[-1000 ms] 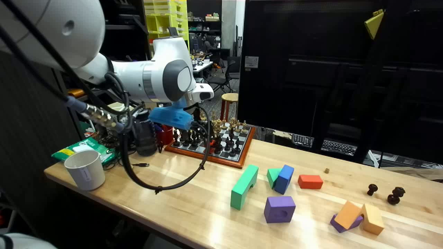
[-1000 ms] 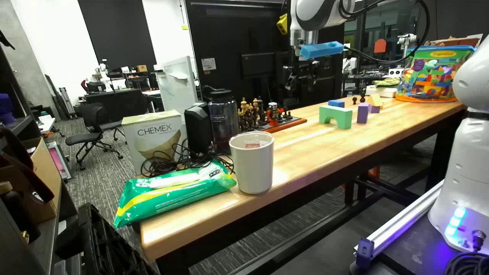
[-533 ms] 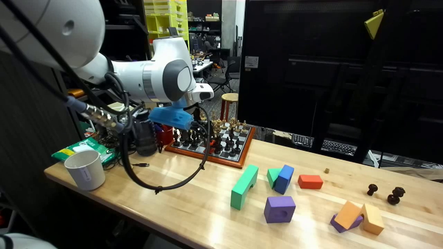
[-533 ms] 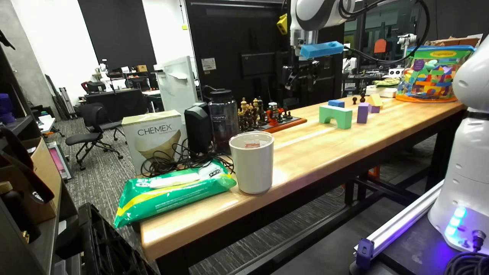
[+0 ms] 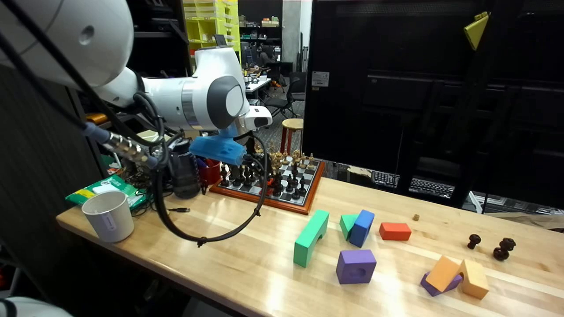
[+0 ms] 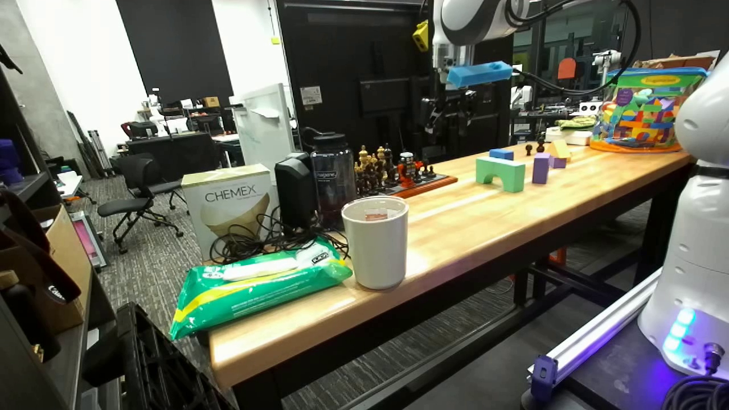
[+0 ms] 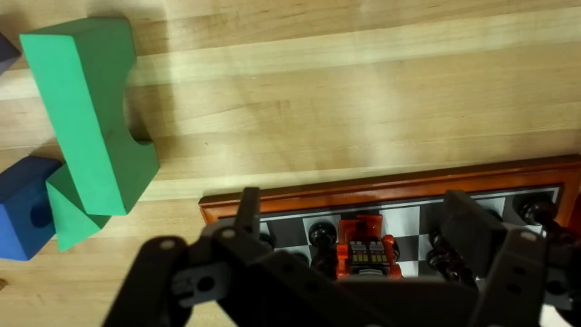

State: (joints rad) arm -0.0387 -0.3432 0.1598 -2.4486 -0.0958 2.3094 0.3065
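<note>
Red toy robot (image 7: 366,250) is on the chessboard (image 7: 386,194), near one edge, dark chess pieces (image 7: 323,236) close on either side. End effector (image 7: 354,200) is spread wide: fingers (image 7: 248,211) well apart, the toy robot showing in the gap between them in the wrist view. In an exterior view the end effector hangs above the chessboard, fingers down, apart from the pieces as far as I can see; exact height isn't readable. Light-blue part (image 6: 480,74) sits at the end of the white arm (image 5: 169,99), black cable (image 5: 202,241) looping down from there. Gold-toned pieces (image 5: 302,163) stand on the chessboard's far side. Next to the chessboard, on the wooden surface (image 5: 246,255): green arch block (image 7: 77,122) standing on its two legs, green triangle block (image 7: 70,222) just beside the blue block (image 7: 22,215), purple block (image 5: 352,264) with a round recess, red block (image 5: 395,231) lying flat. Farther along, orange block (image 5: 443,274) is tilted over a partly hidden purple piece (image 5: 432,289), tan arch block (image 5: 475,279) right next to it, plus loose dark pieces (image 5: 474,241) nearby. At the opposite end of the surface, white cup (image 6: 376,250) stands upright by the edge, green packet (image 6: 256,293) just beside it, Chemex box (image 6: 228,210) and dark bottle (image 6: 333,185) behind. Big clear bag (image 6: 643,122) packed with coloured blocks stands at the far end, beyond the tilted orange block. Yellow shelving (image 5: 229,26) and a wooden stool (image 5: 292,124) show in the background.
</note>
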